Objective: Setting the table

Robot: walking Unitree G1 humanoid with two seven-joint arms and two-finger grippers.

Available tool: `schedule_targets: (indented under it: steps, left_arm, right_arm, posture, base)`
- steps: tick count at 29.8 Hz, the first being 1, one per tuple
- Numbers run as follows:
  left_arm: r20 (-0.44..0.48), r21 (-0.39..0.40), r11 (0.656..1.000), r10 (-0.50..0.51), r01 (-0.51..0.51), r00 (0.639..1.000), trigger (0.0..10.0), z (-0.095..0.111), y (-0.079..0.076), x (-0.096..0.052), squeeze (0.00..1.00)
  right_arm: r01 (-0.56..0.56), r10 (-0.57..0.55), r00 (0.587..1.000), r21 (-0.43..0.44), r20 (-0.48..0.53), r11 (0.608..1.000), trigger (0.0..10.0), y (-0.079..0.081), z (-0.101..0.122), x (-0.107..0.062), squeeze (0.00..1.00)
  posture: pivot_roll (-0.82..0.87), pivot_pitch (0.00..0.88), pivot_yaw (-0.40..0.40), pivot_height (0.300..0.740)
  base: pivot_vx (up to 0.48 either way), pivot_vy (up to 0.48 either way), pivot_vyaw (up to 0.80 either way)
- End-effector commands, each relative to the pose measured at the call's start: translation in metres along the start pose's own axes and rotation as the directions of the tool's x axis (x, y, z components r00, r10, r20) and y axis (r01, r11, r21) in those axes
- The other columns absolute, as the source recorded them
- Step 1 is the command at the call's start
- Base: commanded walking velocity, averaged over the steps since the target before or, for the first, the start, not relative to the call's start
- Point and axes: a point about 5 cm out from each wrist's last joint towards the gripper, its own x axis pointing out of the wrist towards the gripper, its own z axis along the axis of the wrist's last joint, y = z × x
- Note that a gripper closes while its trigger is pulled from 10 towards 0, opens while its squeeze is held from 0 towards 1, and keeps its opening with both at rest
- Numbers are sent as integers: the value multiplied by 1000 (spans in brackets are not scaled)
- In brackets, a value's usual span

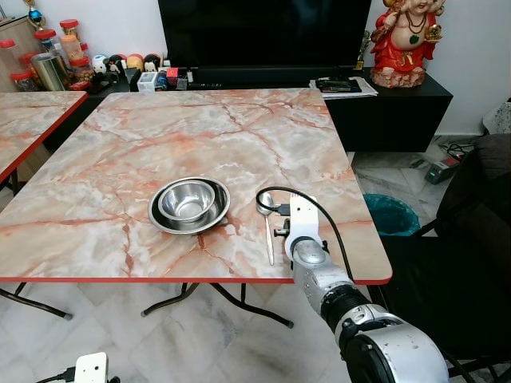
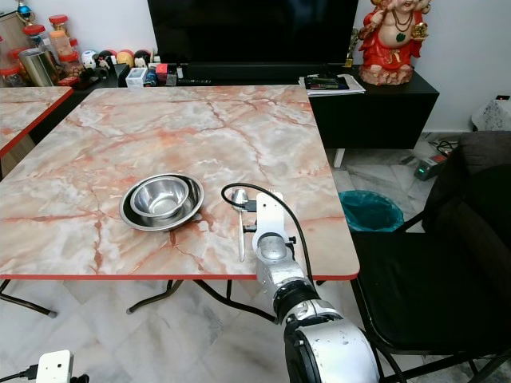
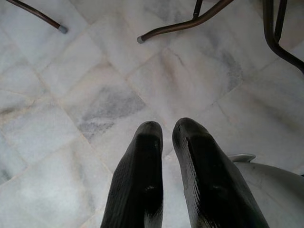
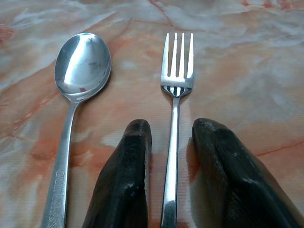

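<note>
Flat on table point(image 1: 120, 159), fork point(image 4: 175, 95) lengthwise, tines away; spoon point(image 4: 78, 80) parallel

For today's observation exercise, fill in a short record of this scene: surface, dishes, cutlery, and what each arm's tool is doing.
Surface: marble-pattern table with a red edge
Dishes: steel bowl sitting in a steel plate
Cutlery: spoon and fork lying flat side by side, to the right of the plate
Right tool: low over the table, fingers open on either side of the fork handle, not closed on it
Left tool: hanging over the tiled floor, fingers slightly apart, holding nothing
</note>
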Motion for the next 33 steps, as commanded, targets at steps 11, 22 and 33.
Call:
schedule_targets:
  steps: [11, 22, 33]
  left_arm:
    - [-5, -1, 1000, -27, 27, 1000, 10000, 5, -13, 5, 0]
    - [-4, 4, 1000, -16, 16, 1000, 10000, 7, -23, 7, 0]
    - [-4, -12, 1000, -11, 11, 1000, 10000, 5, -32, 7, 0]
  right_arm:
    - [-15, -2, 934, 44, 357, 999, 10000, 1, 56, -7, 0]
    - [-57, 14, 856, 68, 516, 996, 10000, -6, 51, -19, 0]
    - [-47, -1, 835, 72, 551, 996, 10000, -15, 48, -25, 0]
  posture:
    - [125, 0, 35, 714]
    - [91, 0, 24, 714]
    - [66, 0, -4, 714]
  base:
    - [0, 0, 0]
    - [0, 0, 0]
    - [0, 91, 0]
